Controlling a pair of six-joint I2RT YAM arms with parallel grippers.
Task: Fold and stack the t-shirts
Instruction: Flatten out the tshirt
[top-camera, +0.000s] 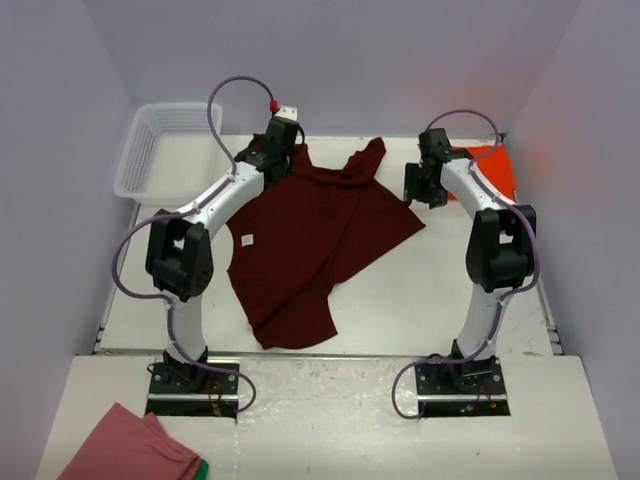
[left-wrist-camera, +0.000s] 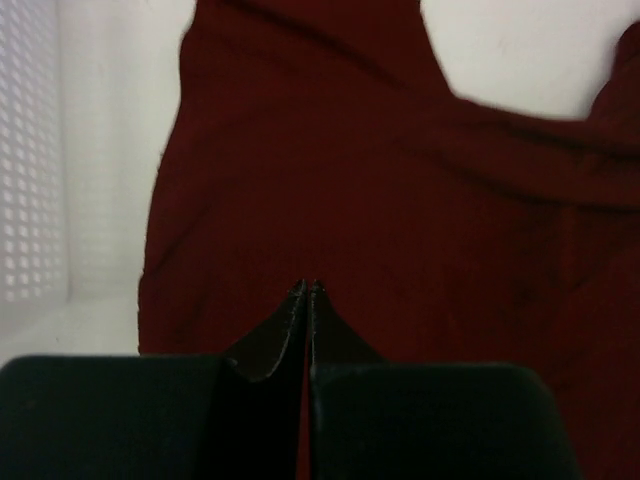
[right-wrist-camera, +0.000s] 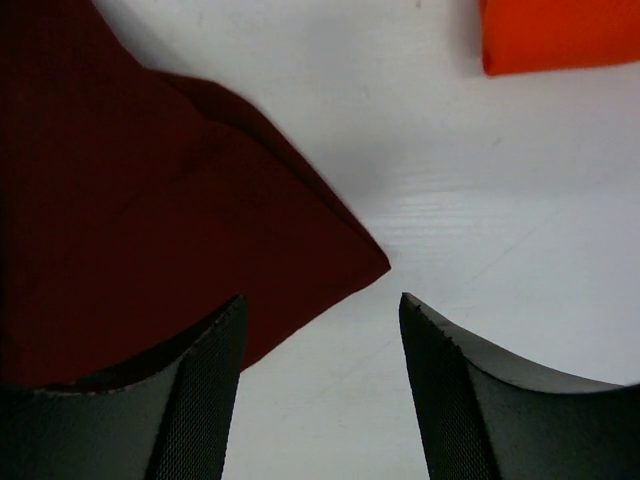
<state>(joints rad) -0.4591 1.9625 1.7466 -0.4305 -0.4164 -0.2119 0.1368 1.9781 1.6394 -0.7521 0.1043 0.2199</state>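
The dark maroon t-shirt (top-camera: 310, 240) lies spread and rumpled across the table's middle, one sleeve bunched at the far edge. My left gripper (top-camera: 281, 143) is at its far left corner; in the left wrist view the jaws (left-wrist-camera: 306, 287) are pressed together with maroon fabric (left-wrist-camera: 400, 200) all around and a red sliver between them. My right gripper (top-camera: 421, 186) is open just above the shirt's right corner (right-wrist-camera: 372, 262), its fingers astride bare table. The orange-red t-shirt (top-camera: 493, 166) lies folded at the far right, behind the right arm, and its edge shows in the right wrist view (right-wrist-camera: 560, 35).
A white mesh basket (top-camera: 160, 150) stands at the far left, and its wall shows in the left wrist view (left-wrist-camera: 30, 150). A salmon-pink cloth with a green edge (top-camera: 130, 448) lies on the near shelf at front left. White walls enclose the table.
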